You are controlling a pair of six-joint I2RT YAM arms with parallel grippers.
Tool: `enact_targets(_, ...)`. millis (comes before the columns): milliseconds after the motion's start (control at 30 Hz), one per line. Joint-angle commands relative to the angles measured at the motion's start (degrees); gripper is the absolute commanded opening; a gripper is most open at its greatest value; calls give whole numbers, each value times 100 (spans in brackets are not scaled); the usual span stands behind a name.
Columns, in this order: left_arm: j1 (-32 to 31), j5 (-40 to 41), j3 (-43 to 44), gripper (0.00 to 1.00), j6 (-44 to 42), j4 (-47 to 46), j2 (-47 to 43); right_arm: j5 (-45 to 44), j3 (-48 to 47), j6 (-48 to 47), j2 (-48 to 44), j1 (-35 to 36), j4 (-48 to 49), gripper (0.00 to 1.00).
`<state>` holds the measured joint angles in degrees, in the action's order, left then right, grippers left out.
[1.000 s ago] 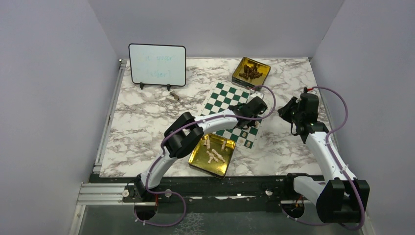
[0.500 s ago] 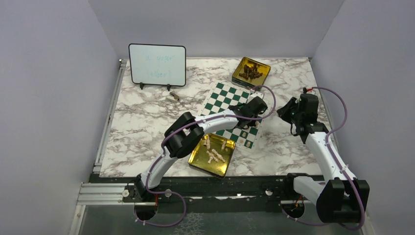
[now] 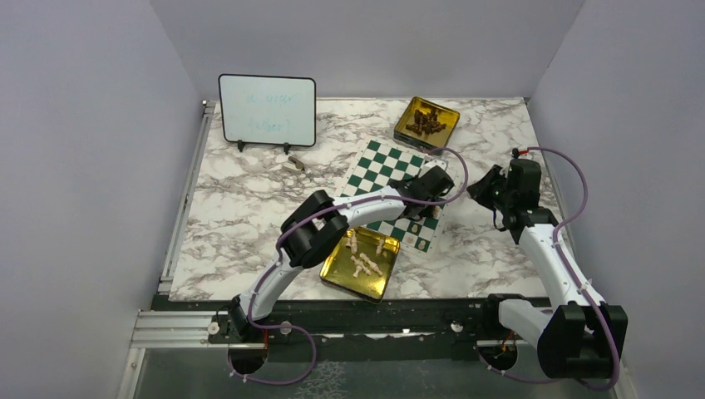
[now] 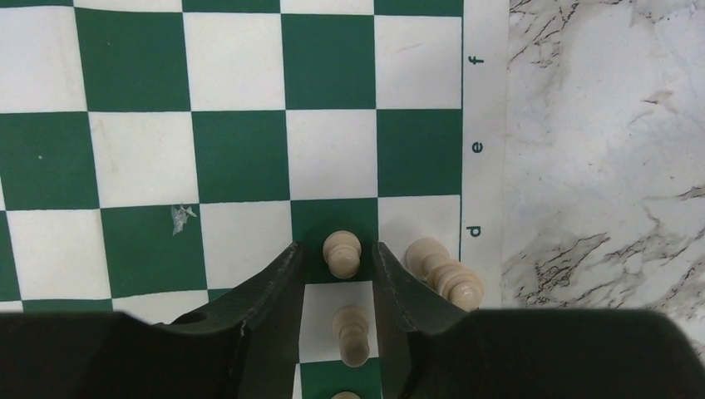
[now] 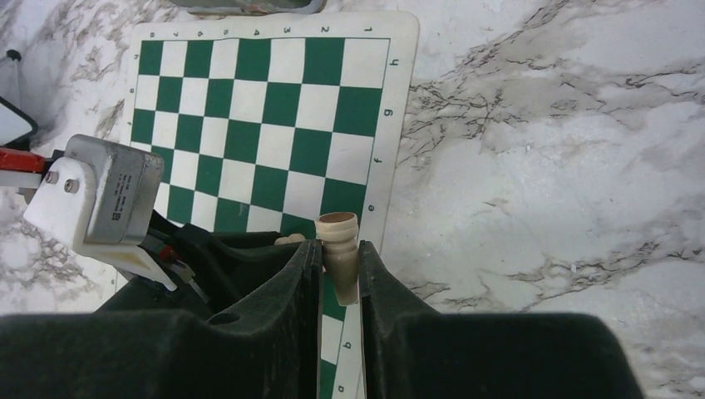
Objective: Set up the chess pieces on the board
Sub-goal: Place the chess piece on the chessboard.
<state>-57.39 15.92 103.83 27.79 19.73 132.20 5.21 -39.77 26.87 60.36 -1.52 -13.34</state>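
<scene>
Left hand (image 4: 336,248) straddles a pawn (image 4: 342,254), a bigger piece (image 4: 445,273) just beside.

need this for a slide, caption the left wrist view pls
Left hand open around a cream pawn standing on a green square near the edge of the board.

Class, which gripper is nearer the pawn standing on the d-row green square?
Left. The left gripper straddles the pawn, fingers clear of it; the right gripper, clamping another piece, hangs beyond the board's right edge.
</scene>
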Motion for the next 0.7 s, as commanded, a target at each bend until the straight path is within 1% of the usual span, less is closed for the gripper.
enact_targets(0,-11,24,255,38,-28,123,-489,456,4,-92,-6,-33,66,13)
enact_targets(167,34,0,220,41,-164,153,-990,1079,-209,-353,-15,-33,-94,13)
enact_targets(267,68,29,47,41,-195,157,-1441,1782,-248,-561,-83,-33,-4,13)
enact_targets(367,197,-232,-224,42,-113,154,-1864,2655,-224,-708,-192,-29,268,13)
enact_targets(433,398,-883,-441,45,-6,110,-2136,3168,-188,-809,-285,-24,489,14)
enact_targets(500,662,-1784,-756,46,72,-111,-2408,3492,-153,-760,-363,-23,694,14)
enact_targets(600,1109,-3191,-1745,46,85,-1108,-2900,3879,-113,-460,-386,-24,981,14)
enact_targets(667,1385,-3751,-2391,46,18,-1813,-3235,4107,-110,-250,-348,-22,1113,14)
